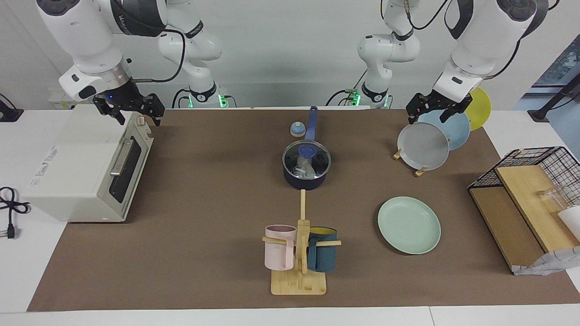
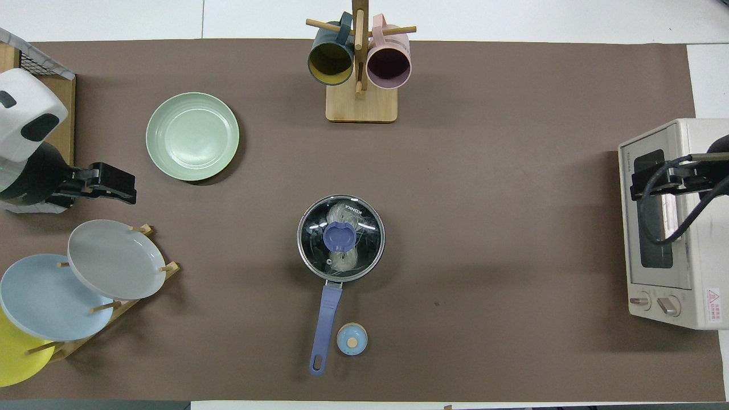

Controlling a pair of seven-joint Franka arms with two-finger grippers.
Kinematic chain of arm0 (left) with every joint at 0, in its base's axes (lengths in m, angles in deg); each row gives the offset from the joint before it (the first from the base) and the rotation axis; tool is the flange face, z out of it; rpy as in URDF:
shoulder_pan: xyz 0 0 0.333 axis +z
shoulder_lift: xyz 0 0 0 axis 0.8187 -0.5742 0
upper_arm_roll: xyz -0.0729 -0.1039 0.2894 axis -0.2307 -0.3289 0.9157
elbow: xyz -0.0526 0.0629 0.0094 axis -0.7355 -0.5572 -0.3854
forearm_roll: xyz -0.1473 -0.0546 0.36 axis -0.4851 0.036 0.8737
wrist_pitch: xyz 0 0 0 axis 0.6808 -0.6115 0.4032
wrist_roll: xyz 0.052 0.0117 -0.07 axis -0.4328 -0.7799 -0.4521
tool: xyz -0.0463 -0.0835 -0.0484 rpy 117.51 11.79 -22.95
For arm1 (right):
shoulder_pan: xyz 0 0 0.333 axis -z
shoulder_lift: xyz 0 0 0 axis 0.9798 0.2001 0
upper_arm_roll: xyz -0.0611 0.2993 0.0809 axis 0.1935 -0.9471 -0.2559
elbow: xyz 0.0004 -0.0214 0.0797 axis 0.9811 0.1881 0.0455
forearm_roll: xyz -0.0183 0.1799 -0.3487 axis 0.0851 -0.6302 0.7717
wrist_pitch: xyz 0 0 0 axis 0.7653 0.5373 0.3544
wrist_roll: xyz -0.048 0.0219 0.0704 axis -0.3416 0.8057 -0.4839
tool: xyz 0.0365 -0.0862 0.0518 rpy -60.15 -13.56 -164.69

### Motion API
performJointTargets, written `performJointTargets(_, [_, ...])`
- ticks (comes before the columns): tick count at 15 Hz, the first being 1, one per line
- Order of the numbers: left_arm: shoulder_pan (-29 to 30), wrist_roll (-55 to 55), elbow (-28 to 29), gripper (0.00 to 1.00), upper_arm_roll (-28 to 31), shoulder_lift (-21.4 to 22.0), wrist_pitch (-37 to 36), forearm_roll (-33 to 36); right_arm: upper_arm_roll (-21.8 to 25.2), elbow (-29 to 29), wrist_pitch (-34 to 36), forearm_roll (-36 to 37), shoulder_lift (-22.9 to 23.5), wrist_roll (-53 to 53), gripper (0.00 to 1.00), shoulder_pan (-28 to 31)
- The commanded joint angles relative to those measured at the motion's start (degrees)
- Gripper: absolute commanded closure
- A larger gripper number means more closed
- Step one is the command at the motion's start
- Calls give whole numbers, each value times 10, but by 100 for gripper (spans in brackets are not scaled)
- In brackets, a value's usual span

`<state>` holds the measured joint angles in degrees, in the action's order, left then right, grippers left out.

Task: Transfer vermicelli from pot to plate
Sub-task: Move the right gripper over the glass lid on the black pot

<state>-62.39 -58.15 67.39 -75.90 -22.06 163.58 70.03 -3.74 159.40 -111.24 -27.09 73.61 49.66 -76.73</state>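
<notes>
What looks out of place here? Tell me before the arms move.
Nothing is spilled or damaged. One thing matters: the glass lid sits on the pot, covering the vermicelli, so it blocks the transfer to the plate. The left gripper hangs over the plate rack; the right gripper over the toaster oven.

Around the brown mat (image 1: 204,203)

We see a toaster oven (image 1: 86,167), mug tree (image 1: 301,253) with pink mug (image 1: 280,247) and teal mug (image 1: 322,249), racked plates (image 1: 423,146), wire basket (image 1: 534,199), small bell (image 1: 297,129).
</notes>
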Motion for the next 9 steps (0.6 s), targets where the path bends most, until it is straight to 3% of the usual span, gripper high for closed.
performJointTargets(1, [-4, -5, -2, 0, 5, 6, -6, -5, -4, -6, -4, -5, 4, 14, 0, 5])
performJointTargets(7, [-4, -5, -1, 0, 5, 6, -6, -5, -11, 0, -6, -7, 3, 14, 0, -1])
performJointTargets(9, [-4, -5, -1, 0, 5, 6, -6, -5, -12, 2, -5, -16, 3, 3, 0, -36])
